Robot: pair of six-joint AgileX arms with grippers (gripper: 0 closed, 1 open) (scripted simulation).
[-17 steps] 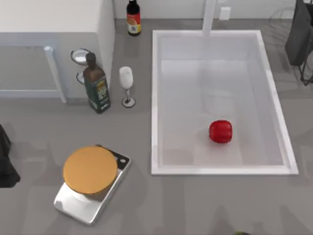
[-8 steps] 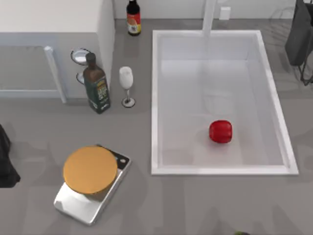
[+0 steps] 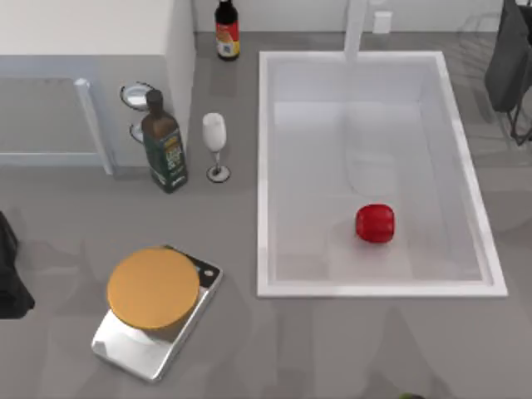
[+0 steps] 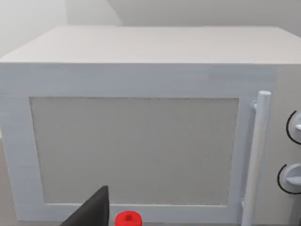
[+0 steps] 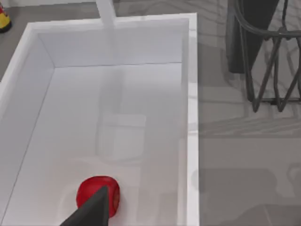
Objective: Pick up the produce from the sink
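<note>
The small glossy red rounded pepper [image 3: 375, 224] lies on the floor of the large white rectangular sink [image 3: 264, 166], toward its near right part and apart from the walls. In the right wrist view a dark finger [image 5: 91, 211] of the right gripper sits just before the pepper [image 5: 95, 194] — whether those jaws are spread I cannot tell. The left arm [image 3: 10, 270] is parked at the table's left edge.

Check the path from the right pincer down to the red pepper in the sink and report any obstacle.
Nothing visible blocks it. The red pepper lies alone on the bare floor of the sink, apart from its walls, with the faucet at the far end. In the right wrist view, a dark finger of the right pincer points toward it.
</note>
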